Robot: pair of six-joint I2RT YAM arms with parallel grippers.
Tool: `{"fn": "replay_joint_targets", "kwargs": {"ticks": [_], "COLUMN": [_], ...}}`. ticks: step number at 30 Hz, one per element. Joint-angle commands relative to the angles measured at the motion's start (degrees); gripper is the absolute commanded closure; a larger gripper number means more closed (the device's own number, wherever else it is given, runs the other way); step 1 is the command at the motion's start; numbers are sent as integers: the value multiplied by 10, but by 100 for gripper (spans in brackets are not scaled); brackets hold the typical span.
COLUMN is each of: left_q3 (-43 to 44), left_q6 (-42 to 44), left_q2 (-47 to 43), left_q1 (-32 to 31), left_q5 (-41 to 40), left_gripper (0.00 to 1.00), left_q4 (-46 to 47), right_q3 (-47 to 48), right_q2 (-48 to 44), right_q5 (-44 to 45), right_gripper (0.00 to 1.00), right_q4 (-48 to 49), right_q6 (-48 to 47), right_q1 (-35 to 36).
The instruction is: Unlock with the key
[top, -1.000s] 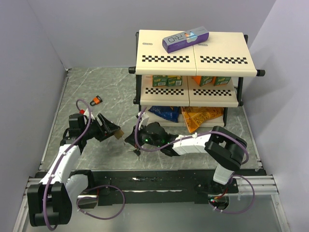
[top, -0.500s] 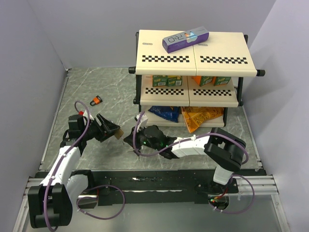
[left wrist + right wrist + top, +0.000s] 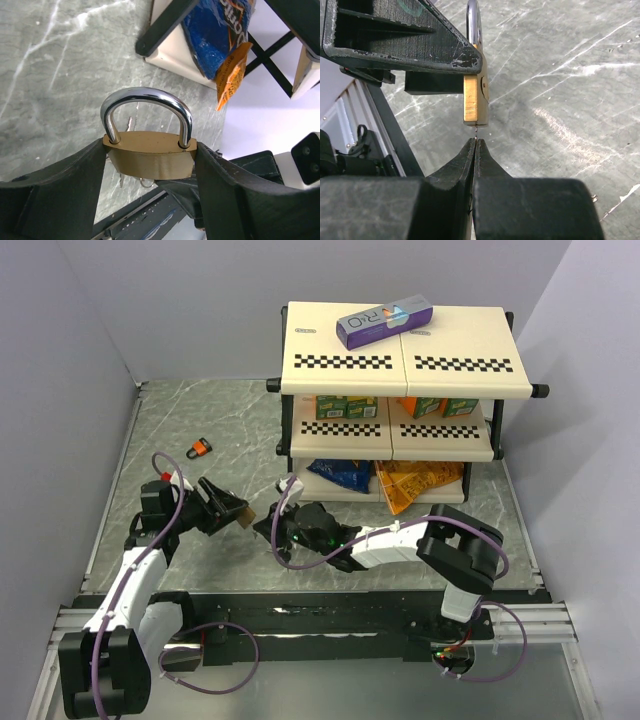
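Our right hand point(image 3: 475, 146) is clenching the key point(image 3: 476, 131), its long axis pointing tip-first at the padlock point(image 3: 476, 102) underside; our left hand point(image 3: 150, 167) is grasping that padlock.

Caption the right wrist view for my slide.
Right claw, shut on a thin key, with its tip at the brass padlock underside.

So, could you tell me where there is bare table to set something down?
Bare marble lies in the far-left corner, between the left wall, the small orange padlock and the rack. A narrower strip runs right of the rack. The middle is crowded: the left end effector holds the brass padlock, the right end effector the key.
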Motion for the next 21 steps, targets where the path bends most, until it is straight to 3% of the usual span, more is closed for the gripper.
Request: {"fn": "replay_joint_targets", "kwargs": {"ticks": [1, 21], "left_q3": [-1, -18], "left_q6": [-22, -91], "left_q2": [-19, -44], "left_q1": [-8, -106], "left_q5": [48, -14], "left_gripper": [99, 99], "left_q4": [27, 72], "right_q3": [36, 29], "right_q2": [15, 17], "right_q5": [36, 77], "right_gripper": [100, 100], "right_q4": [68, 122], "right_q6": [-7, -17], "right_q1": [0, 0]}}
